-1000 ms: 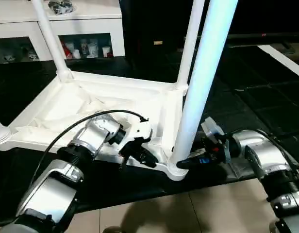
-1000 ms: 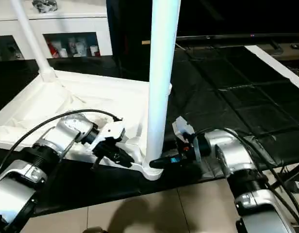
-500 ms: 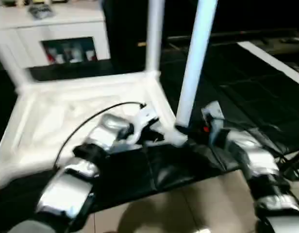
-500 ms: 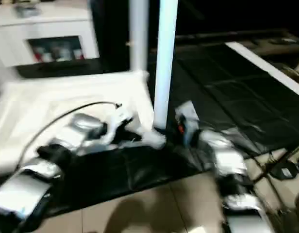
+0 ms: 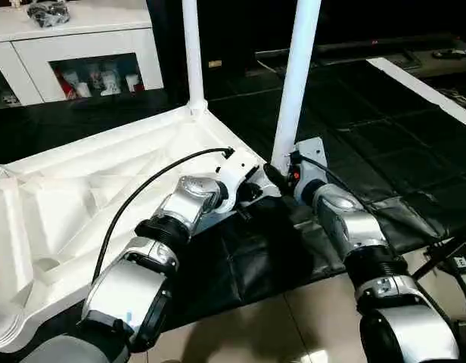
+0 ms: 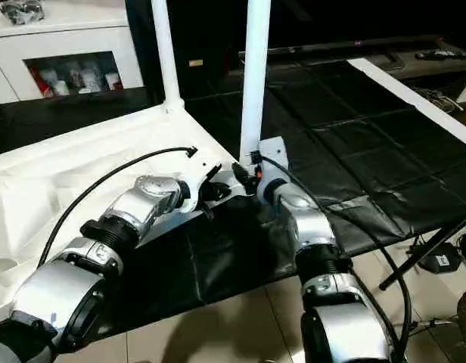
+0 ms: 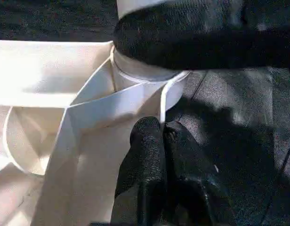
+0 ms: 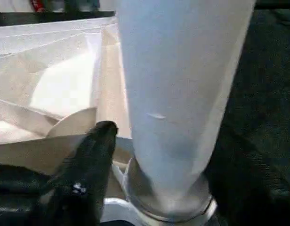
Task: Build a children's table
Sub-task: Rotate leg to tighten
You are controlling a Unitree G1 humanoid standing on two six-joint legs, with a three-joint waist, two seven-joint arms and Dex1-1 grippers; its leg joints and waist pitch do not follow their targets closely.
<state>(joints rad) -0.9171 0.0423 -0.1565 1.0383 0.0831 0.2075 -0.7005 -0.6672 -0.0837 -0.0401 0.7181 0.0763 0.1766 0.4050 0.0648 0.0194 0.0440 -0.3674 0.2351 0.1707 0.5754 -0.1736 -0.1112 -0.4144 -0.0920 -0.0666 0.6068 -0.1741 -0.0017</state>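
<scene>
One tabletop (image 5: pixel 89 189), white, ribbed underside up, on a black mat (image 5: pixel 384 128). Two legs standing in corner sockets — near leg (image 5: pixel 297 76), far leg (image 5: pixel 191 53). Two claws at the near corner: left claw (image 7: pixel 163 136) pressed together, tips against the socket rim; right claw (image 8: pixel 149 155) spread around the near leg's base. One cabinet (image 5: pixel 74 45) behind.

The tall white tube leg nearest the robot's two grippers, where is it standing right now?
The white tube leg stands upright in the near corner socket of the upside-down white plastic tabletop, between the left gripper and the right gripper.
</scene>
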